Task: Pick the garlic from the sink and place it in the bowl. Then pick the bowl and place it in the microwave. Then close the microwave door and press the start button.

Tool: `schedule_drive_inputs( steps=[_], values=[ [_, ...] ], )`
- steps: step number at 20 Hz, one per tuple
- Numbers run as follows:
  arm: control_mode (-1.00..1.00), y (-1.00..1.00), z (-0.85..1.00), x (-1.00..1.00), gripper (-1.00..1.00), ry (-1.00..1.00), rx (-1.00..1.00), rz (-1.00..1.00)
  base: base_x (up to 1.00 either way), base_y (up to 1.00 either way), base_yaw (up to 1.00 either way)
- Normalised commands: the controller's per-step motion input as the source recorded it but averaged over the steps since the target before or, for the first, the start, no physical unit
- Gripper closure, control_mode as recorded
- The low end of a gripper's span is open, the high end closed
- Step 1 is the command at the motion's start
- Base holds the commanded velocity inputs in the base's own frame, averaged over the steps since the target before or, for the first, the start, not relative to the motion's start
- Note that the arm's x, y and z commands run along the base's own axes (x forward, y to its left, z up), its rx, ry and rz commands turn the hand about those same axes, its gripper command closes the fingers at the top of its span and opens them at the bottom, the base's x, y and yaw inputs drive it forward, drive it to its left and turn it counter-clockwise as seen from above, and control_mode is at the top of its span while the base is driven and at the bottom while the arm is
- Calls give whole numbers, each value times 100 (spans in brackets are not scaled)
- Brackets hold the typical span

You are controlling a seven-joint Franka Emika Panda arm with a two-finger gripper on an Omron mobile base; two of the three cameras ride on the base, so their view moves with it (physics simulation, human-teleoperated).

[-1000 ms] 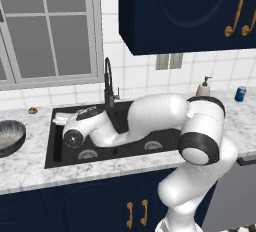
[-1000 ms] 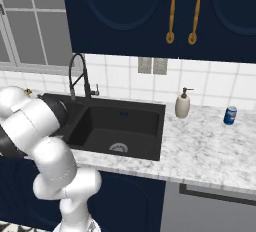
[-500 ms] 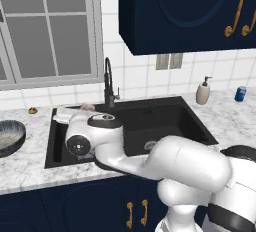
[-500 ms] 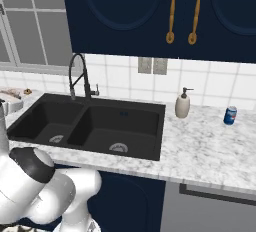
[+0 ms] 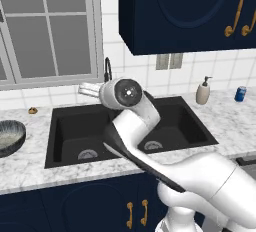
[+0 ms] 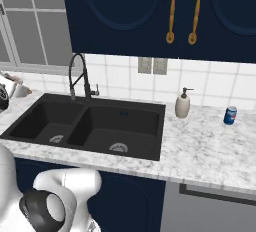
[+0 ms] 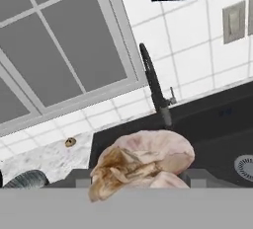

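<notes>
The garlic (image 7: 143,161) is gripped in the part-open hand (image 7: 141,177), lifted above the sink (image 5: 75,131), the bowl (image 5: 10,136) on the surface left of it not yet reached, microwave steps left undone.

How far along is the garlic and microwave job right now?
Done: the garlic is out of the sink, whose basins hold nothing.
In hand: it sits between the fingers, raised above the counter.
Left: the bowl, to the sink's left, has no garlic in it yet. Loading the microwave, closing its door and pressing start all remain.
</notes>
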Motion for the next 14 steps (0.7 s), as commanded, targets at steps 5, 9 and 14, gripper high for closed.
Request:
schedule_drive_inputs(
  steps=[5,9,14],
  values=[
    [-100,-100,9,-16,100,25,0,11,0,0,0],
    [-100,-92,-31,-8,100,28,-10,9,0,0,0],
    [-100,-51,-7,-1,100,24,-23,3,0,0,0]
  ],
)
